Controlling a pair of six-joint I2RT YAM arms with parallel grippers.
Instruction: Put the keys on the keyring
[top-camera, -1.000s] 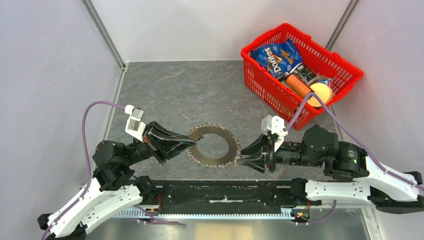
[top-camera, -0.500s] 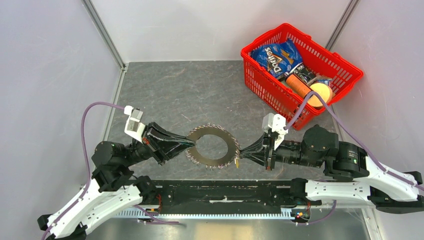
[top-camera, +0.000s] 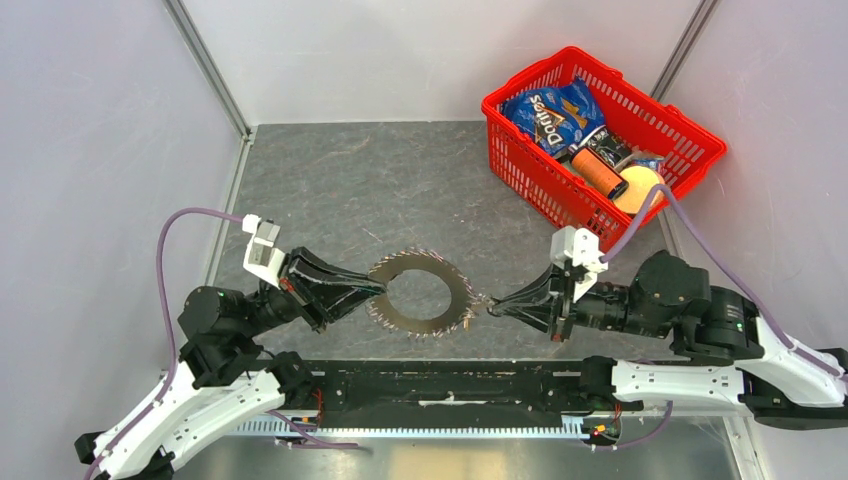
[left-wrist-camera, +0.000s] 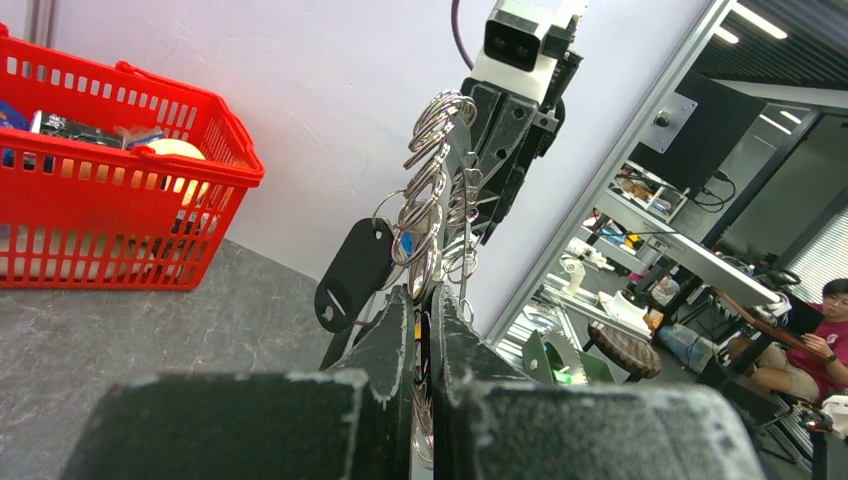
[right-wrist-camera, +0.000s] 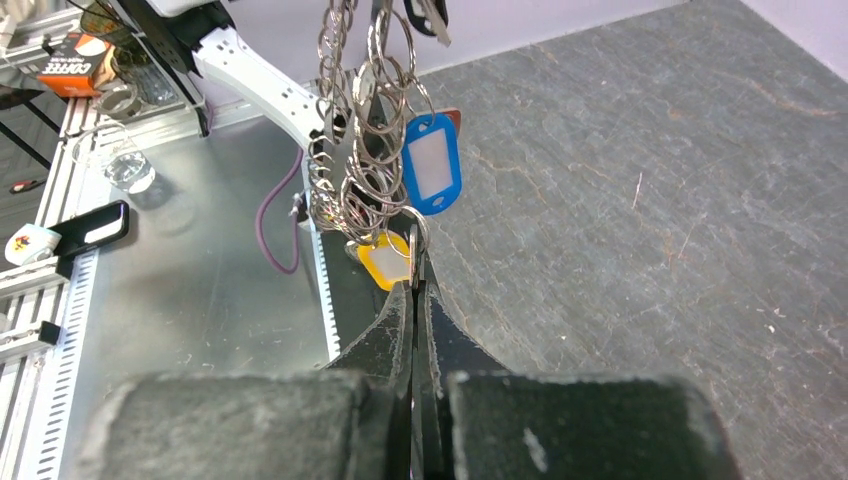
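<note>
Bright, even overhead light, soft shadows; wrist views blur close up.

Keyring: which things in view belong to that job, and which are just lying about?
Job: keyring, blue tag, yellow tag, black tag, left gripper, right gripper.
Lying about: red basket, Doritos bag, orange bottle.

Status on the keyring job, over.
Left gripper shut on the keyring. Right gripper shut, pinching a small ring beside the yellow tag. Red basket far right, not in the way.
</note>
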